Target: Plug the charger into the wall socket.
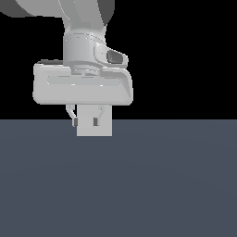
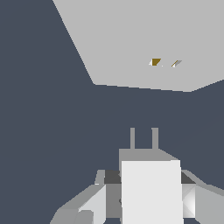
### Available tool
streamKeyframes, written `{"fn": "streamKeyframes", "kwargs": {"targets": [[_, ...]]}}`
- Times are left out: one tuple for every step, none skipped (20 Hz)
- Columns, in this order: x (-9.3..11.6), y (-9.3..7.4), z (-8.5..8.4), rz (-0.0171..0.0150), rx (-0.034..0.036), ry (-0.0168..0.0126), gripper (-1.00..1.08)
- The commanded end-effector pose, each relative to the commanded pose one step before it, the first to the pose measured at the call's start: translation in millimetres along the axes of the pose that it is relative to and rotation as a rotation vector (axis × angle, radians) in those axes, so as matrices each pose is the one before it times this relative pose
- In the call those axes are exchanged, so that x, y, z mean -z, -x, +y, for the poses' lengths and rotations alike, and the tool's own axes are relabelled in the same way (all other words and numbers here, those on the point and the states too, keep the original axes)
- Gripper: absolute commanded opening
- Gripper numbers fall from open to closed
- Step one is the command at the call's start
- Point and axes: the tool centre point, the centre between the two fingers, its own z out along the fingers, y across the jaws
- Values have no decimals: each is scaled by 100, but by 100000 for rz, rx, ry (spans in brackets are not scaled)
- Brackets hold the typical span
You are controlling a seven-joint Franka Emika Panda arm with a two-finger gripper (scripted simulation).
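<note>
The charger is sitting between the gripper's fingers, its two thin prongs pointing ahead toward the socket. It is looking like a small rigid block, probably light, with smooth flat faces that could be slipping or twisting if squeezed off-centre. The flat side faces are the sensible place to be gripping, well back from the prongs, and that is where the pads appear to be pressing; the jaws are standing narrow, closed on the block. In the exterior view the charger is hanging just under the hand, above the dark floor. The socket is standing some way ahead in the wrist view, its two small slots apart from the prongs. Being thin, the prongs are likely needing straight, square entry.
</note>
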Motion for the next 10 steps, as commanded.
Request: {"fn": "streamKeyframes", "kwargs": {"targets": [[333, -276, 201, -56, -3669, 347, -100], [97, -83, 60, -14, -1060, 104, -100], [83, -71, 55, -14, -919, 91, -100], [69, -60, 47, -14, -774, 78, -100], [56, -48, 41, -13, -633, 65, -100], [43, -37, 30, -12, -485, 51, -100], [30, -26, 25, -9, -350, 37, -100], [17, -15, 14, -6, -206, 22, -100], [6, -5, 6, -2, -69, 7, -100], [0, 0, 0, 0, 0, 0, -100]]}}
